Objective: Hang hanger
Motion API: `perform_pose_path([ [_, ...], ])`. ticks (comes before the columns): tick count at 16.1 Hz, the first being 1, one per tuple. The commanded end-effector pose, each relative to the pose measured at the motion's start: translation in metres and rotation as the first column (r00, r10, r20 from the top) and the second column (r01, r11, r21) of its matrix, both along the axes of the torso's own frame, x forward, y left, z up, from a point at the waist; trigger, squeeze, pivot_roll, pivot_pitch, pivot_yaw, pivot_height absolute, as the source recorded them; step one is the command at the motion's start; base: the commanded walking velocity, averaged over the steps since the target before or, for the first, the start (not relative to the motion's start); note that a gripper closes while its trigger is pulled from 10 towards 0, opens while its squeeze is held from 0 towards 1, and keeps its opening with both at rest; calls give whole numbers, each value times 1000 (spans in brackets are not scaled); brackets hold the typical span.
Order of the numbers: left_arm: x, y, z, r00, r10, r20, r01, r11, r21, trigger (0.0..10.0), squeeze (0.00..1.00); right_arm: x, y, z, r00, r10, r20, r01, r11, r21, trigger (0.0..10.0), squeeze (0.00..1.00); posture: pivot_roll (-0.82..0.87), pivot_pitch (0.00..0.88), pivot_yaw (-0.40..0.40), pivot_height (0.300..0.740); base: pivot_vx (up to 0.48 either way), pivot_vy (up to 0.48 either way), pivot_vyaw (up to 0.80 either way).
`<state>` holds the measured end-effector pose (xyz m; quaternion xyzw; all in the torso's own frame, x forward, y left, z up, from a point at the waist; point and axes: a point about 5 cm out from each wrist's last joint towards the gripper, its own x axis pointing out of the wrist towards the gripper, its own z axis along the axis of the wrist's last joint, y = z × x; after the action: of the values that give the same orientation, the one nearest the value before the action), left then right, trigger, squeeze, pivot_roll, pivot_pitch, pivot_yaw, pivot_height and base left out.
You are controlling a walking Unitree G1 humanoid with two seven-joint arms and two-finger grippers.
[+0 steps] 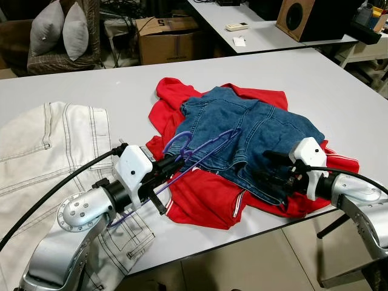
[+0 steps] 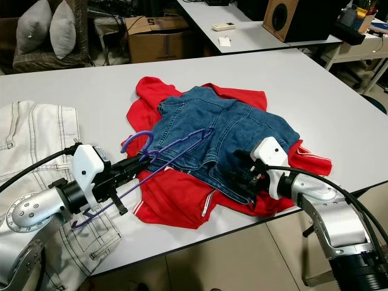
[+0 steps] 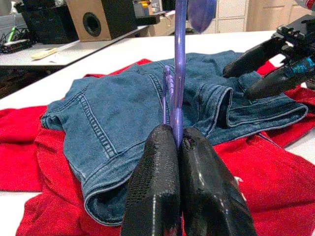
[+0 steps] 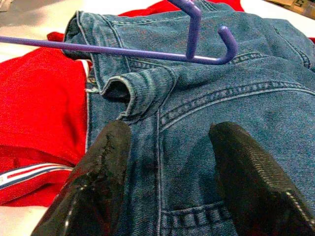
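White table (image 1: 315, 85), wide, with more desks behind it. A speaker (image 1: 303, 17) and a remote (image 1: 237, 26) sit on the far desk; cardboard box (image 1: 167, 39) and a chair with grey cushions (image 1: 60, 27) on the floor side.
On the table: white jeans (image 1: 48, 151) at the robot's left, red top (image 1: 200, 194) in the middle, blue jeans (image 1: 254, 133) piled on the red top.
Purple hanger (image 1: 203, 145) lies low across the near-left edge of the blue jeans. Long axis runs from the left gripper (image 1: 173, 165) diagonally away and to the right; hook loop sits at the left side near the red top.
Left gripper fingers (image 3: 189, 182) are pressed together, pinching the hanger bar. Left wrist view shows that grip clearly; head views don't.
Right gripper (image 1: 273, 173) is over the near-right hem of the blue jeans, fingers (image 4: 246, 177) spread with denim between them. Right wrist view also shows the hanger's hooked end just above a waistband fold.
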<state>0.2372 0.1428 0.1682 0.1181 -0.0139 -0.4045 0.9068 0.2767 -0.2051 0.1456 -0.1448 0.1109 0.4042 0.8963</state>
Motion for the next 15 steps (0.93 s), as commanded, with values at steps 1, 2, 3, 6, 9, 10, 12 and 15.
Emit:
perform_pose_path([
  [1, -3, -1, 2, 1000, -7, 16, 7, 1000, 10, 10000, 0, 0, -2, 3, 1000, 17, 8, -17, 1000, -5, 4196, 0, -36, 66, -42, 740, 0, 0, 0],
  [2, -3, -1, 2, 1000, -9, 15, 9, 1000, 12, 10000, 0, 0, 0, 3, 999, 32, 12, -32, 999, 19, 4353, 0, -36, 67, -41, 740, 0, 0, 0],
  [3, -3, -2, 1, 1000, -10, 13, 9, 1000, 13, 10000, 0, 0, 2, 4, 999, 33, 9, -34, 999, 42, 4392, 0, -37, 70, -42, 740, 0, 0, 0],
  [6, -3, -2, 1, 1000, -6, 14, 6, 1000, 16, 10000, 0, 2, 7, -2, 1000, -20, -16, 21, 998, 63, 10000, 796, -34, 76, -48, 740, 0, 0, 0],
  [9, -2, -1, 1, 1000, 7, 22, -7, 1000, 21, 10000, 0, -1, 7, -5, 997, -79, 11, 78, 995, 69, 10000, 1000, -33, 83, -50, 740, 0, 0, 0],
  [10, -1, -1, 1, 1000, 10, 25, -10, 1000, 23, 10000, 0, -3, 9, -6, 996, -86, 12, 85, 993, 87, 10000, 1000, -33, 83, -48, 740, 0, 0, 0],
  [12, 0, -2, 1, 1000, 10, 27, -10, 1000, 28, 10000, 0, -5, 13, -12, 995, -100, 23, 96, 988, 122, 10000, 1000, -29, 86, -42, 740, 0, 0, 0],
  [15, 1, -4, 1, 1000, 7, 29, -8, 1000, 28, 10000, 0, -3, 18, -14, 994, -106, 36, 101, 986, 130, 10000, 1000, -26, 81, -36, 740, 0, 0, 0],
])
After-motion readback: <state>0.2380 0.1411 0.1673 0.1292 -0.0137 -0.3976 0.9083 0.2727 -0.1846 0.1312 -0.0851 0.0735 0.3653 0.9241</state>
